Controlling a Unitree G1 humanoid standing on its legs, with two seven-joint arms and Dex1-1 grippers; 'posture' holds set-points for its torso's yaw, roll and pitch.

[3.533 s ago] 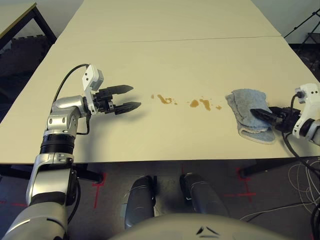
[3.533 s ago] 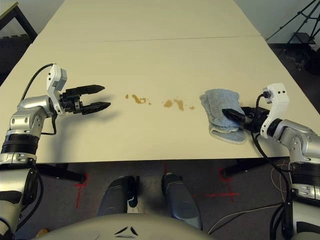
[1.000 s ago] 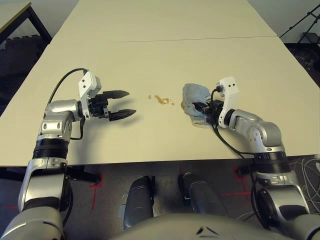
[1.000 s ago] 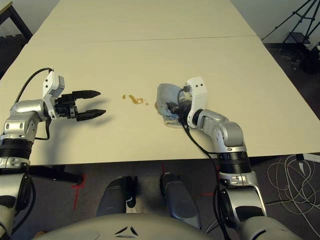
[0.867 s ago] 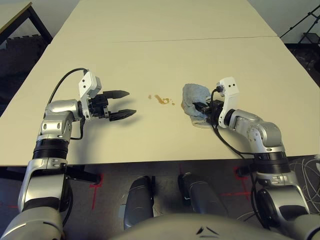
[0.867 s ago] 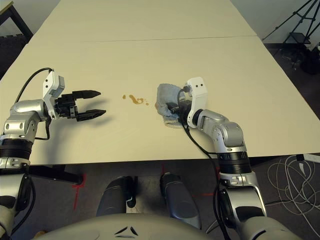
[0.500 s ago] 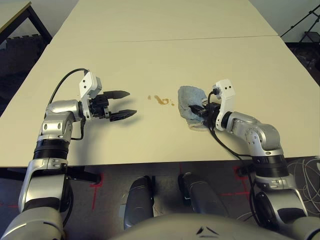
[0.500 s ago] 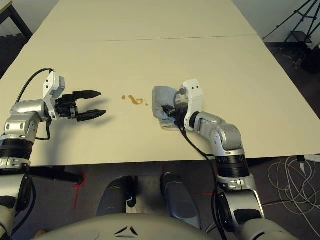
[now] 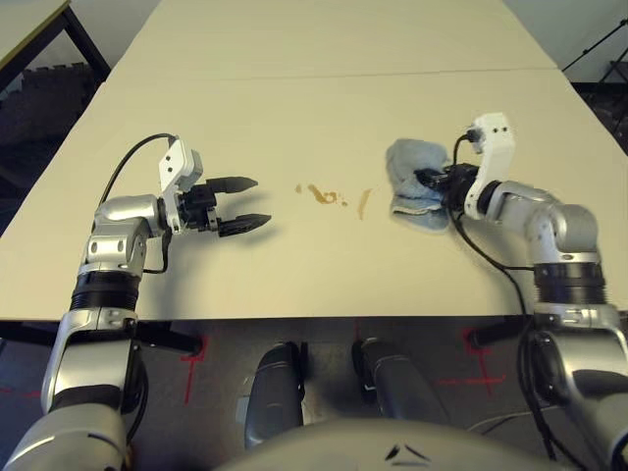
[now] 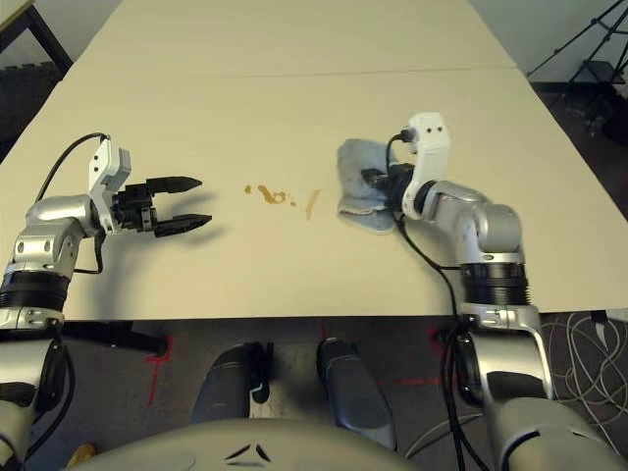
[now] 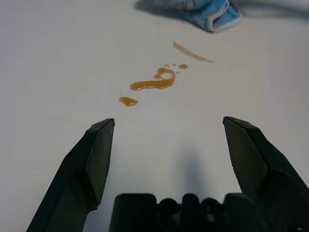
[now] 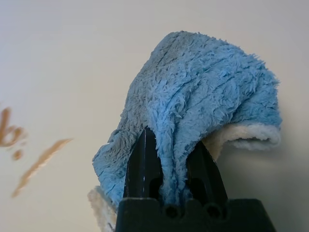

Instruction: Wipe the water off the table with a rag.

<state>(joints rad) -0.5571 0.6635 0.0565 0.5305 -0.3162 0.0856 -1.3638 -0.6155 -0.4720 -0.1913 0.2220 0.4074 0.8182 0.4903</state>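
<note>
- Left pincer: fingers spread, nothing between them; located left of the water, over the table.
- Water: amber-brown splotch with small droplets around it, on the table.
- Streak: thin, pale brown, slanting; just right of the water, between it and the rag.
- Rag: blue, bunched, pale-edged; right of the water.
- Right pincer: right of the water, its fingers closed on a fold of the rag, which bulges out beyond the fingertips.

probably a lab: tripod, taped floor
</note>
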